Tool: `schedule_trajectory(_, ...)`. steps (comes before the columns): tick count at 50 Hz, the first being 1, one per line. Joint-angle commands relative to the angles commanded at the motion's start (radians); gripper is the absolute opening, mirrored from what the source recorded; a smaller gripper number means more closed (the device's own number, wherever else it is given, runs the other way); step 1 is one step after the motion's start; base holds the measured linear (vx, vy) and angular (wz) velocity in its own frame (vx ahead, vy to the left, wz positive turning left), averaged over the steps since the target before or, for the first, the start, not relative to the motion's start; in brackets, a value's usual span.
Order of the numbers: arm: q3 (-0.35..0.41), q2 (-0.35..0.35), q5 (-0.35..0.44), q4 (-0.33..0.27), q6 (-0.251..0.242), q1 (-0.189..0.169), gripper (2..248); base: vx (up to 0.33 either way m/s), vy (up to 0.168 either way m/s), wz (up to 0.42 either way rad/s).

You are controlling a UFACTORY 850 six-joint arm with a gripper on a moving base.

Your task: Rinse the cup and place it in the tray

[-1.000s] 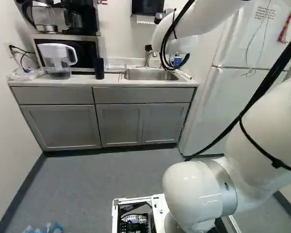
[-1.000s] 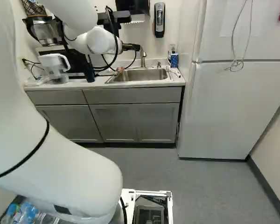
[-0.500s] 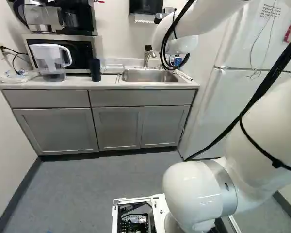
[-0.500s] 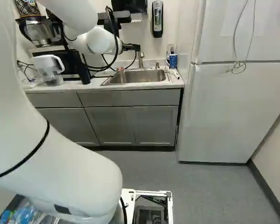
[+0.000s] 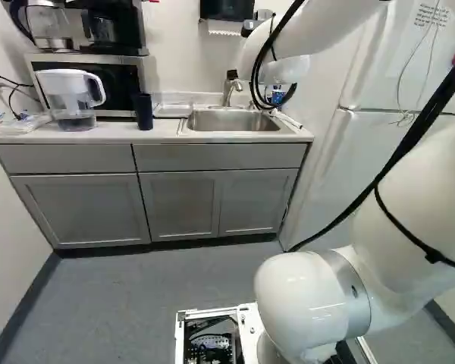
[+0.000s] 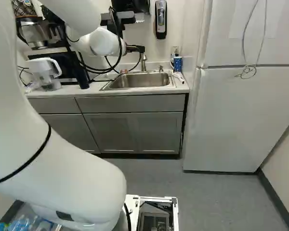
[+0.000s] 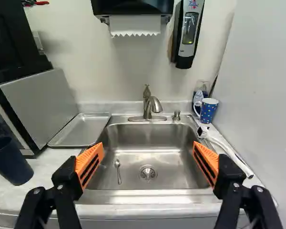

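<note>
Cup (image 7: 209,111), which we take to be the spotted mug rather than the dark tumbler (image 7: 9,162), stands upright on the table (image 7: 52,167) beside the sink (image 7: 148,192), toward the fridge (image 6: 236,118), its handle facing the faucet (image 7: 155,106). Our end effector (image 7: 148,147) is spread wide with nothing between its fingers, and the cup lies ahead and off to the fridge side, not in line with the gap. We judge the next move must shift that way, while the tray (image 7: 81,130) waits across the sink.
</note>
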Motion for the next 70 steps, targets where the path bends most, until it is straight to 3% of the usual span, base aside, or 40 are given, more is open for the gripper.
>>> schedule_trajectory(70,0.0,0.0,0.0,0.0,0.0,0.0,247,0.095,-0.038,0.157)
